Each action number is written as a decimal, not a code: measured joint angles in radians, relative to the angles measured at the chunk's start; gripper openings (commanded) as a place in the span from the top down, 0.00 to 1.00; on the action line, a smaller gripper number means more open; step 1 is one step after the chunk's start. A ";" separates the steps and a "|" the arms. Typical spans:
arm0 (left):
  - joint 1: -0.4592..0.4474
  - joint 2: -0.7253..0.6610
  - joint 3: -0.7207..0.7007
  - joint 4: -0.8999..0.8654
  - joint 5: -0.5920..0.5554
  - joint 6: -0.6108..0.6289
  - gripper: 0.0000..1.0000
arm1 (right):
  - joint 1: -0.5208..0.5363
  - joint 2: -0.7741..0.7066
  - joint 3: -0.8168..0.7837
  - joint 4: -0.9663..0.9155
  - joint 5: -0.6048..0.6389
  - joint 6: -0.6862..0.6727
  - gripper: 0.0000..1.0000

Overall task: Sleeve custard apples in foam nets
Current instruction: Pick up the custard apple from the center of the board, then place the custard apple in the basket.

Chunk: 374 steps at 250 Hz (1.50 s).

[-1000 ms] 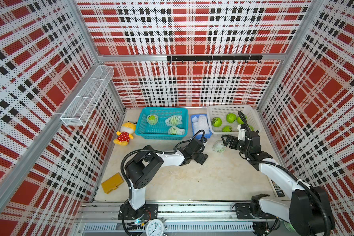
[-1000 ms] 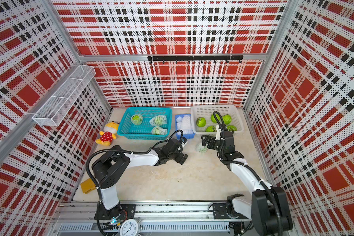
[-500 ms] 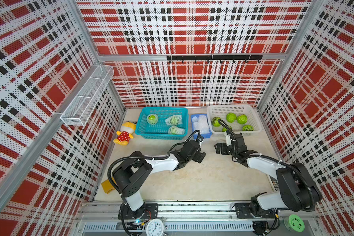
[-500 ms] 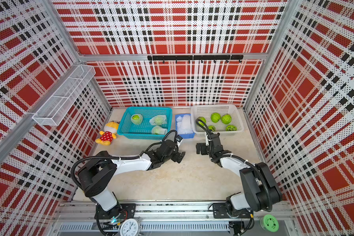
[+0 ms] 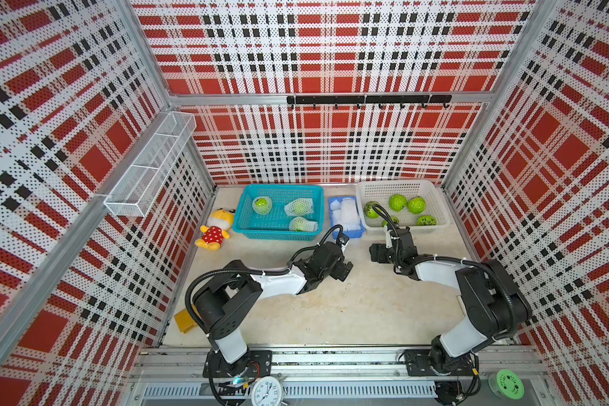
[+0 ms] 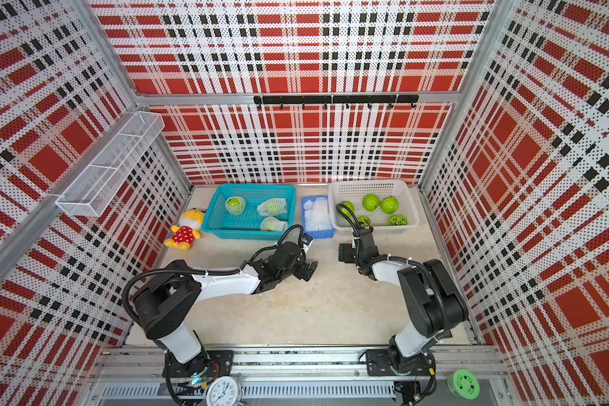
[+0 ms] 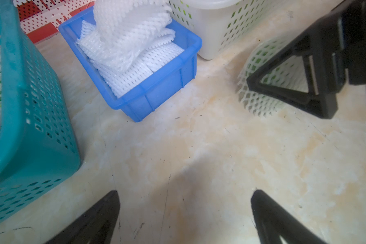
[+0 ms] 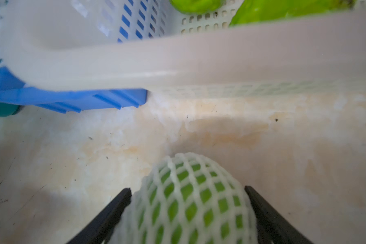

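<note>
A custard apple wrapped in a foam net rests on the table in front of the white basket. My right gripper is closing on it, one black finger by the net on each side. From the left wrist view the same netted fruit shows behind a right finger. Both top views hide it under the right gripper. My left gripper is open and empty over bare table. Several bare custard apples lie in the white basket. Spare foam nets fill a blue bin.
A teal basket at the back holds three netted fruits. A plush toy and a yellow block lie at the left. A wire shelf hangs on the left wall. A clock and a green disc sit on the front rail.
My right gripper came down from the white basket's edge over the netted fruit on the table and its fingers began to narrow around it. The left arm rose and stayed open.
</note>
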<state>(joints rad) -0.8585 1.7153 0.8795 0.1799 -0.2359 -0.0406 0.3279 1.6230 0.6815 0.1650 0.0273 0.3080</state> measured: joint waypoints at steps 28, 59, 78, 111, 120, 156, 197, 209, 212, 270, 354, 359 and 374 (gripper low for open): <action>0.001 0.000 0.000 0.000 0.000 0.000 0.00 | 0.002 0.014 -0.004 0.024 0.001 0.017 0.20; 0.001 -0.003 0.000 0.000 0.000 0.000 0.01 | 0.004 0.015 -0.018 0.050 0.003 0.028 0.27; 0.001 -0.010 0.000 0.000 0.000 -0.001 0.00 | 0.005 0.012 -0.027 0.058 0.005 0.037 0.32; 0.002 -0.050 -0.010 -0.001 0.000 -0.001 0.01 | 0.005 -0.048 -0.039 0.023 0.009 0.039 0.35; 0.002 -0.069 -0.013 -0.004 0.000 -0.001 0.01 | 0.005 -0.083 -0.039 0.002 0.010 0.038 0.35; 0.002 -0.201 -0.015 -0.039 -0.011 0.003 0.00 | 0.006 -0.253 -0.031 -0.089 0.006 0.039 0.35; 0.015 -0.424 -0.013 -0.116 -0.063 0.046 0.01 | 0.029 -0.381 0.068 -0.227 -0.021 0.052 0.35; 0.033 -0.487 -0.007 -0.148 -0.071 0.056 0.01 | 0.049 -0.384 0.118 -0.258 -0.028 0.060 0.35; 0.040 -0.504 -0.005 -0.158 -0.074 0.059 0.00 | 0.054 -0.383 0.130 -0.264 -0.030 0.061 0.35; 0.259 -0.758 0.013 -0.304 -0.082 0.069 0.00 | 0.197 -0.220 0.439 -0.317 -0.103 0.144 0.34; 0.468 -0.931 -0.053 -0.417 -0.003 0.000 0.00 | 0.306 0.275 0.881 -0.221 -0.318 0.290 0.34; 0.475 -0.936 -0.055 -0.424 0.003 -0.002 0.00 | 0.309 0.306 0.903 -0.211 -0.332 0.296 0.34; 0.498 -0.948 -0.060 -0.445 0.016 -0.006 0.00 | 0.311 0.386 0.963 -0.182 -0.368 0.316 0.34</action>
<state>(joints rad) -0.3607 0.7670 0.8192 -0.2653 -0.2203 -0.0467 0.6392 2.0090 1.6447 -0.0166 -0.3405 0.6243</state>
